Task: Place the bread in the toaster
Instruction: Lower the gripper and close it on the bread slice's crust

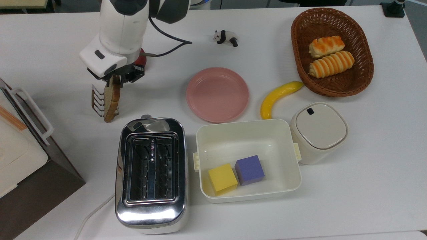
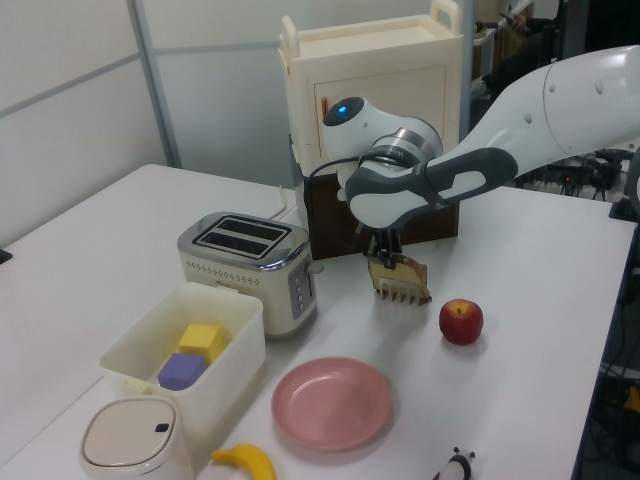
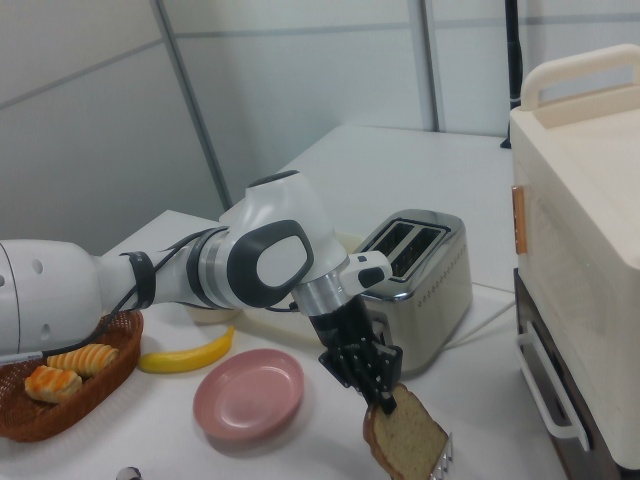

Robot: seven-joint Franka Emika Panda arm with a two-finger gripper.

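I have the fingers (image 1: 115,81) down at the top edge of the bread (image 1: 111,96) — one on each face of the slice, though I cannot tell whether they are pinching it or merely straddling it. The bread stands upright on its edge in a small wire rack (image 1: 96,100) on the table (image 1: 367,166), directly under the fingers. The toaster (image 1: 150,173) sits beyond the rack's far end, both slots empty. An apple (image 2: 461,321) sits behind the fingers.
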